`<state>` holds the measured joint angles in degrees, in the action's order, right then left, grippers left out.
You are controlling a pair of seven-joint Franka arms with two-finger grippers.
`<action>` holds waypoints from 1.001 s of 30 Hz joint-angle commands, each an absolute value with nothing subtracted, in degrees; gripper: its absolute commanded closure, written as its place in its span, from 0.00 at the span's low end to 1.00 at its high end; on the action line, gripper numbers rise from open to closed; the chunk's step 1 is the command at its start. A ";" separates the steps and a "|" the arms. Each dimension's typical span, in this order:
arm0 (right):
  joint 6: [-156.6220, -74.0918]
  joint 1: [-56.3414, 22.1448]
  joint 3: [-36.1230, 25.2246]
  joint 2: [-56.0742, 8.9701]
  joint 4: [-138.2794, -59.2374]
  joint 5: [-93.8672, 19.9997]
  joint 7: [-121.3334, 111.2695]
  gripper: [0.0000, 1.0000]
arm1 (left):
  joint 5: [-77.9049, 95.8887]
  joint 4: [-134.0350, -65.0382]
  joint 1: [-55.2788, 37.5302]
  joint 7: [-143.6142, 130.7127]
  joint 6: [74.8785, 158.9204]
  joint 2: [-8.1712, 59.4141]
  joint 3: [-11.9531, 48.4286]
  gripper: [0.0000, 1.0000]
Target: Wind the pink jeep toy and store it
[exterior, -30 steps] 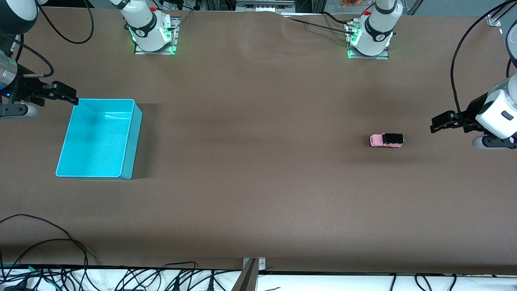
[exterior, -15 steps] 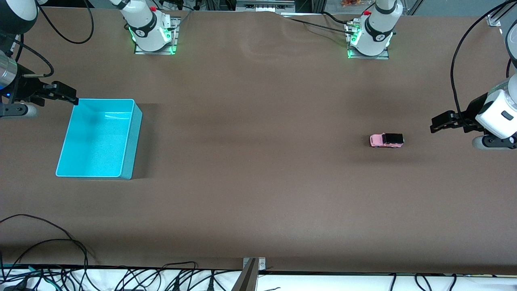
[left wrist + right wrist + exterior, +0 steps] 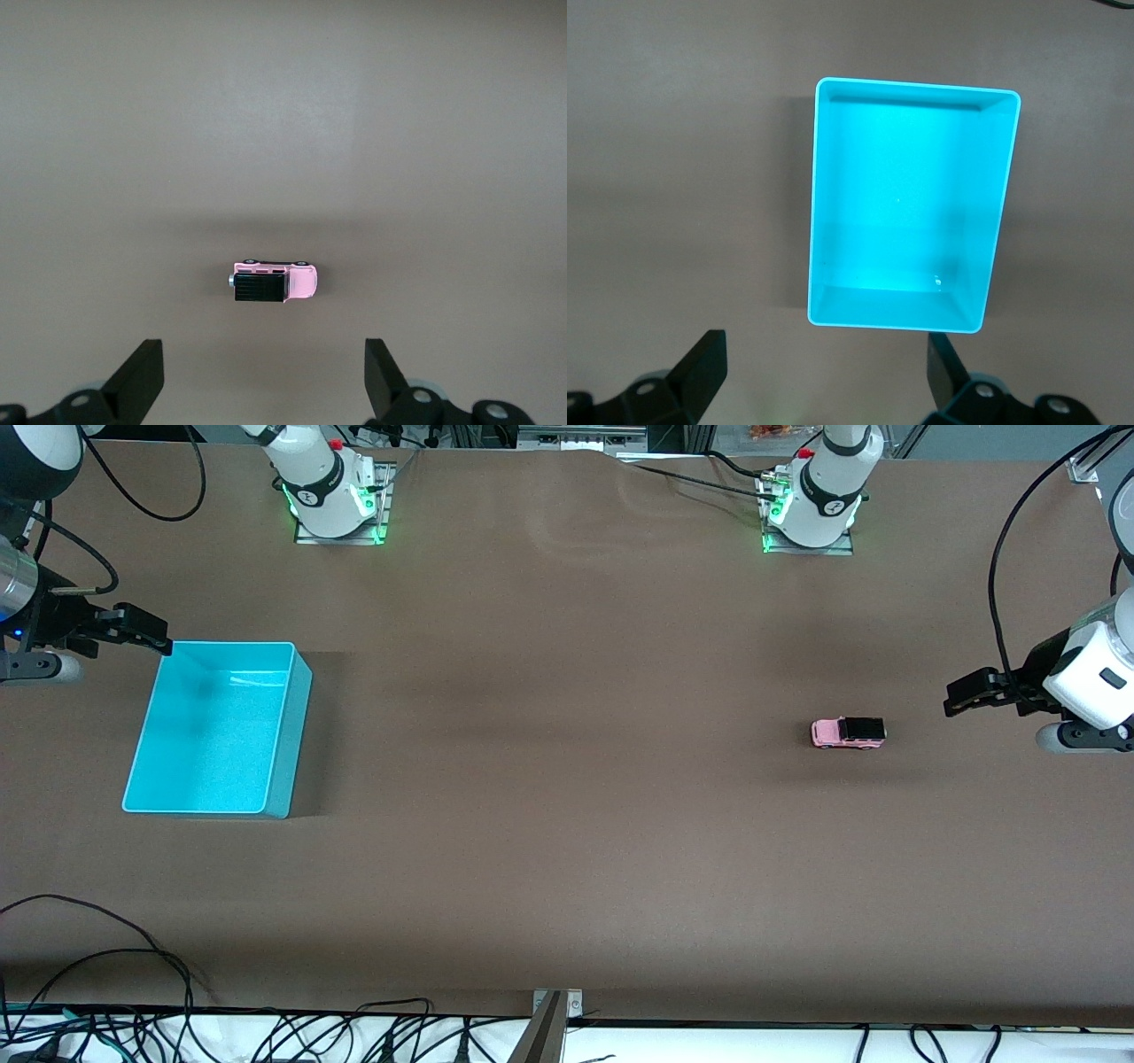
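- The pink jeep toy (image 3: 848, 732) stood on its wheels on the matte brown table covering (image 3: 567, 824), toward the left arm's end; it was small and boxy, its front part pink and its rear capped by a black roof.
- The cyan bin (image 3: 215, 729) was a smooth rectangular tub with rounded corners and thin walls, resting toward the right arm's end, well apart from the toy.
- The left gripper (image 3: 961, 693) hung above the table at the left arm's end, near the toy but not touching it, its fingers spread apart.
- The right gripper (image 3: 146, 631) hung just beside the bin's corner farthest from the front camera, fingers likewise apart and holding nothing.
- The left wrist view looked straight down on the toy (image 3: 274, 281), showing ribbed lines across the black roof that the front view did not resolve; two dark fingertips (image 3: 142, 376) flanked it lower in the frame.
- The right wrist view showed the whole bin (image 3: 908, 205) from above, its glossy floor bare, with a faint speck near one end wall.
- Black cables (image 3: 106, 974) trailed along the table edge nearest the front camera, seen mainly in the front view.
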<state>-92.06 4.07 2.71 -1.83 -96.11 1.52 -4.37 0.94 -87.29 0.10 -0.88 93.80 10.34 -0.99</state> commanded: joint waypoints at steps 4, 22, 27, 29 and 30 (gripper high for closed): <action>-91.58 3.78 2.64 -2.11 -95.27 1.67 -4.83 0.00 | 1.93 -87.19 0.09 -1.49 93.43 10.37 -1.76 0.00; -91.58 3.78 2.64 -2.20 -95.27 1.67 -4.83 0.00 | 1.93 -88.41 0.18 -39.51 91.41 12.92 -1.67 0.00; -91.76 3.78 2.64 -2.11 -95.27 1.76 -4.83 0.00 | 1.93 -90.35 0.18 -52.19 91.67 13.88 -1.67 0.00; -91.85 3.78 2.64 -2.11 -95.27 1.67 -4.83 0.00 | 1.93 -91.49 0.18 -55.79 92.02 13.97 -1.67 0.00; -91.58 3.78 2.64 -2.11 -95.27 1.76 -4.83 0.00 | 1.93 -92.28 0.26 -57.72 92.37 13.97 -1.67 0.00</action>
